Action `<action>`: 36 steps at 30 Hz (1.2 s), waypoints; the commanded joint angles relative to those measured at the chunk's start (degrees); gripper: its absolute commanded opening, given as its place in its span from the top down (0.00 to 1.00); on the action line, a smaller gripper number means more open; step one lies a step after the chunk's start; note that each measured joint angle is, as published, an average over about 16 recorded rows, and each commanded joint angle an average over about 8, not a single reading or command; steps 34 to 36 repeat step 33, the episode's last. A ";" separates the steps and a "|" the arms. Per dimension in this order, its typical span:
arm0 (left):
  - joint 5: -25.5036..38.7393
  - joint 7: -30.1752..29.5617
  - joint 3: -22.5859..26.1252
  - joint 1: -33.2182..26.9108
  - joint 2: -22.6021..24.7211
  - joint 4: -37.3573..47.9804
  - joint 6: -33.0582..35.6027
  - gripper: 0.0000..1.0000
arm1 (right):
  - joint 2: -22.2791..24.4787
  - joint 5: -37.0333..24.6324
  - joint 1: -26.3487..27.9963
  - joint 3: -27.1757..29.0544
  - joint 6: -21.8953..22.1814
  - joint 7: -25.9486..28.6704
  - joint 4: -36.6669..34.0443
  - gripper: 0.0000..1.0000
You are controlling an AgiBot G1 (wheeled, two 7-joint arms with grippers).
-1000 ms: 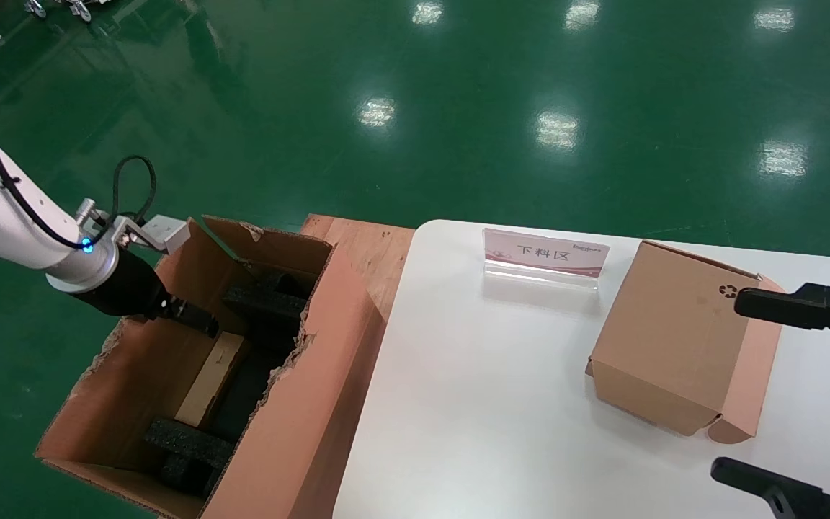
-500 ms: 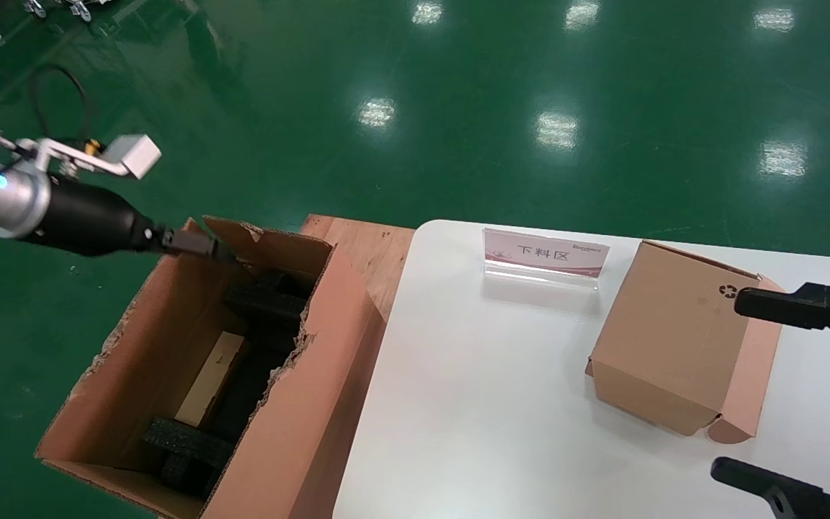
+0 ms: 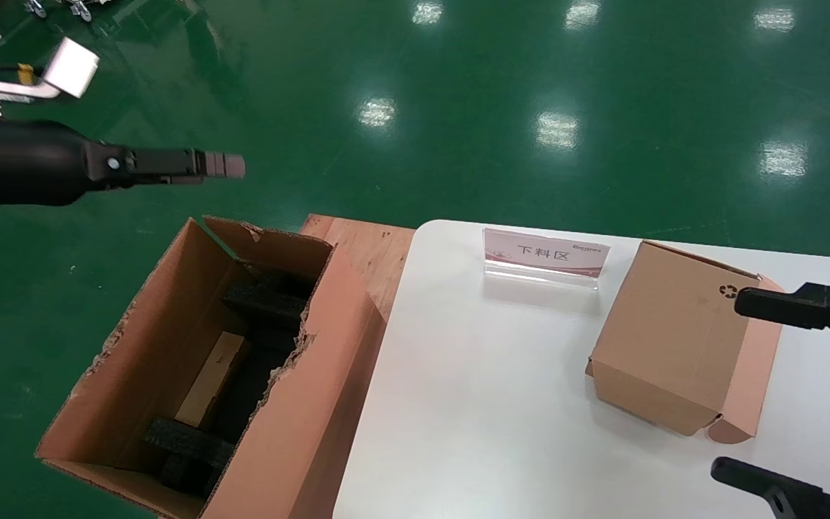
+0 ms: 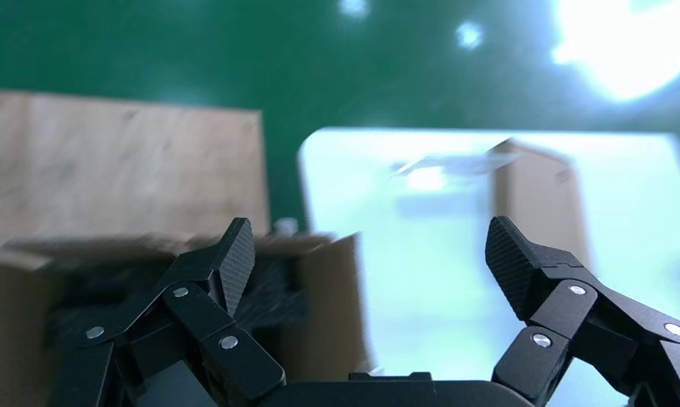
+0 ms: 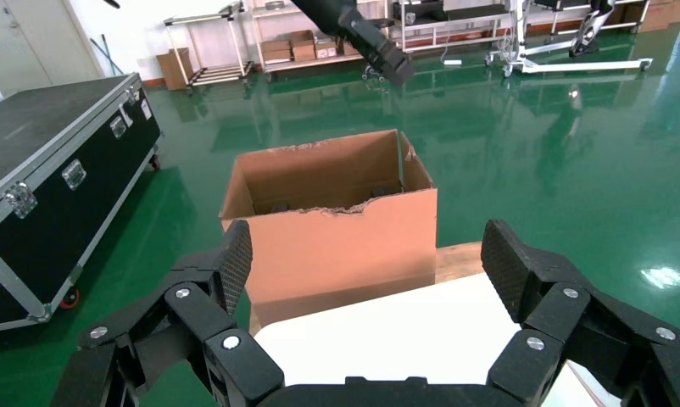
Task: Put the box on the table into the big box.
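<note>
Left gripper (image 3: 231, 165) spread, empty; box (image 3: 211, 380) below it in big box (image 3: 314, 404): probably light, stiff; take across narrow sides.

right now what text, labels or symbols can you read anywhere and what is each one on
"下料区": on the pink-and-white placard in the clear acrylic sign stand at the far side of the white table.
Small print beside those characters on the same placard: too small to read.
Black recycling symbol, no words: on the cardboard box on the table, near the right end effector.
Big box and flight case: no readable text.
</note>
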 commanded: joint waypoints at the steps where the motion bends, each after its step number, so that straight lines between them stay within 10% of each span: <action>1: -3.08 1.45 -1.13 0.73 -0.84 0.25 0.86 0.00 | 0.00 0.00 0.00 0.00 0.00 0.00 0.00 0.00; 36: -5.37 6.65 -9.55 8.73 0.79 -3.90 2.57 0.00 | 0.00 0.00 0.00 0.00 0.00 0.00 0.00 0.00</action>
